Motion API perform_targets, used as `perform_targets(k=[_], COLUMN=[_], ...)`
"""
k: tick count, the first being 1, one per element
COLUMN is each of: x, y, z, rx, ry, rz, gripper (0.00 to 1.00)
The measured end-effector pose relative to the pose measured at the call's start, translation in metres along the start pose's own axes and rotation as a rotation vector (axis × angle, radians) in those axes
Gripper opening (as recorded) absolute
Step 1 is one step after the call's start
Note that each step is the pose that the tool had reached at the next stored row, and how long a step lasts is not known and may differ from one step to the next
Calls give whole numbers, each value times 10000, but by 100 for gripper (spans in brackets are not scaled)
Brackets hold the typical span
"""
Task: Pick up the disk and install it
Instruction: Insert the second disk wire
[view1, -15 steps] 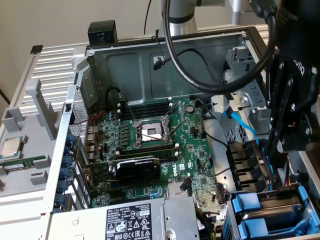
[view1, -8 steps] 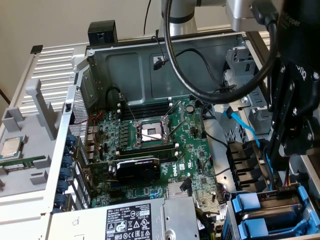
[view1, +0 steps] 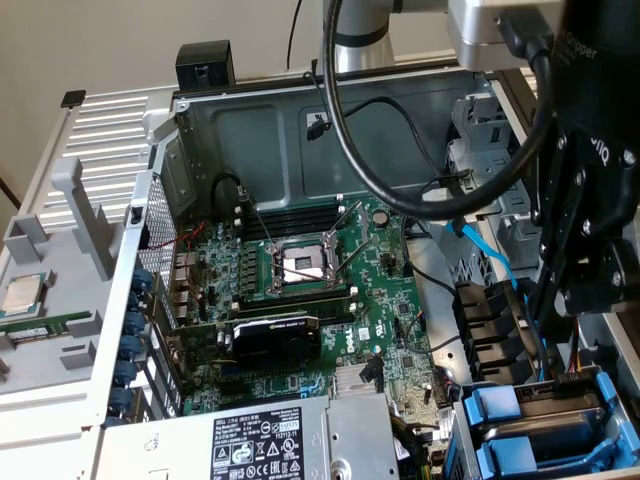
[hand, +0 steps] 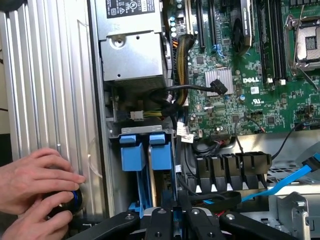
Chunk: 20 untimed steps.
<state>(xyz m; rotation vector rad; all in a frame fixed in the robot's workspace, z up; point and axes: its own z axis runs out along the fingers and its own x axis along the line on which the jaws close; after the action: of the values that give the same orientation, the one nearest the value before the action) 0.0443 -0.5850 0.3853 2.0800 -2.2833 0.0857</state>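
The disk shows as a blue plastic carrier (hand: 161, 152) standing in the drive bay at the case's corner, next to a second blue carrier (hand: 134, 154); its metal body is mostly hidden. From outside, the blue carriers (view1: 515, 430) sit at the lower end of the exterior view's right. My black gripper (view1: 565, 295) hangs just above that bay. Its fingers (hand: 172, 202) are drawn together over the bay's edge, shut, and I see nothing held between them.
A person's hands (hand: 35, 190) rest on a dark knob outside the case wall. The grey power supply box (view1: 270, 445) lies beside the bay. The motherboard (view1: 300, 290), black cables (hand: 220, 197) and a blue data cable (view1: 485, 250) crowd the case. A CPU chip (view1: 25, 292) lies in a grey tray outside the case.
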Motion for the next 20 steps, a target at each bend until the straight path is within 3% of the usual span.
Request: perform_targets(k=[5,15,20], x=[3,5,10], y=[7,19,63], z=[3,4,6], rx=[65,67,67], ry=[-57,-58,-59], rz=[-320,-343,-343], gripper=[16,16,16])
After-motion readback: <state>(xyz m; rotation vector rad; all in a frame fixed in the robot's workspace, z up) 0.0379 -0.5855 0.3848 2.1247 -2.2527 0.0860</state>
